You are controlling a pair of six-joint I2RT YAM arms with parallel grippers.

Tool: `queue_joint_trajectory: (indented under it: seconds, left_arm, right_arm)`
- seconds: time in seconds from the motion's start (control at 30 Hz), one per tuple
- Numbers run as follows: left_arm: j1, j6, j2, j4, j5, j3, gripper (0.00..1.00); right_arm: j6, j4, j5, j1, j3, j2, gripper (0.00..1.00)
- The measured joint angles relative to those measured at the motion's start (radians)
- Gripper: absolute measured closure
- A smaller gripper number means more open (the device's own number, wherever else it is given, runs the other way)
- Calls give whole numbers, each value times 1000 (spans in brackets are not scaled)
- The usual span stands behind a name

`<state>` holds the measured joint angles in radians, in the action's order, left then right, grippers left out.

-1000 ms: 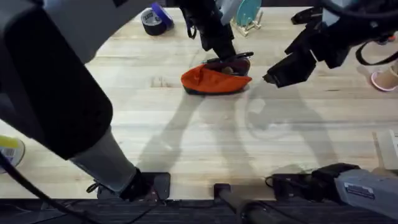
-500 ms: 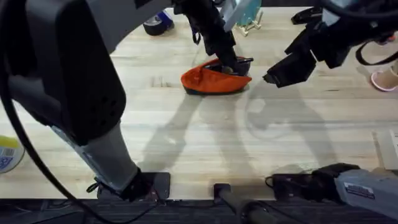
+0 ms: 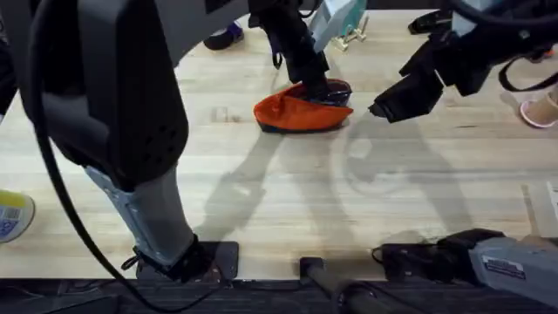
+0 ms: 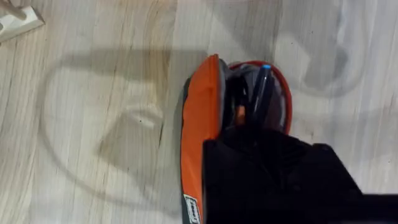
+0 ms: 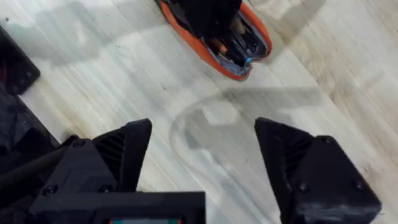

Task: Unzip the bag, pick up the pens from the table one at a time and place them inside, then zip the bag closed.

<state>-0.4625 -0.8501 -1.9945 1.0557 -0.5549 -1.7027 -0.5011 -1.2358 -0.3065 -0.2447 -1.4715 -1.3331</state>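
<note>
Orange bag [image 3: 301, 110] lying near the far middle of the table [image 3: 349, 192], mouth gaping open. Left gripper [image 3: 318, 85] planted right down at the open mouth, at the bag's right-hand end in the overhead view. From the left wrist camera, a dark pen [image 4: 260, 87] with a blue tip sitting inside the opening, just ahead of the black gripper body; fingers themselves clenched shut. Second pen hard to pick out among the dark shapes in the pouch. Navy base strip just peeking along the bag's near edge.

Right gripper [image 3: 394, 103] hanging off to the right of the bag, well apart from it, fingers [image 5: 127, 155] spread wide with nothing between them. Through that gap in the right wrist view, bare wood and the bag's open end beyond.

Left arm's big dark forearm looming across the overhead view's left side, blocking much of the table there. Roll of tape [image 3: 225, 37] at the far edge, partly cut off behind the arm. Small stand [image 3: 353, 35] at the far edge, pale pink object [image 3: 539, 109] at far right.
</note>
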Motion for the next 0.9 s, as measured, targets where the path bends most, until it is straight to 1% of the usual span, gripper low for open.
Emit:
queue_joint_trajectory:
  seconds: [0.17, 0.23, 0.3, 0.33, 0.43, 0.47, 0.57, 0.9]
  left_arm:
    - [0, 0, 0, 10, 0, 0, 956]
    - [0, -1, 0, 15, 0, 0, 876]
    - [0, -5, 0, 19, 0, 0, 675]
    - [0, -3, 0, 19, 0, 0, 507]
    - [0, -1, 0, 20, 0, 0, 61]
    - [0, -2, 0, 22, 0, 0, 23]
    - [0, 0, 0, 21, 0, 0, 8]
    - [0, 1, 0, 22, 0, 0, 8]
  right_arm:
    - [0, 0, 0, 0, 0, 0, 5]
    - [0, 0, 0, 0, 0, 0, 5]
    - [0, 0, 0, 0, 0, 0, 6]
    - [0, 0, 0, 0, 0, 0, 5]
    - [0, 0, 0, 0, 0, 0, 5]
    - [0, 0, 0, 0, 0, 0, 5]
    - [0, 0, 0, 0, 0, 0, 5]
    - [0, 0, 0, 0, 0, 0, 5]
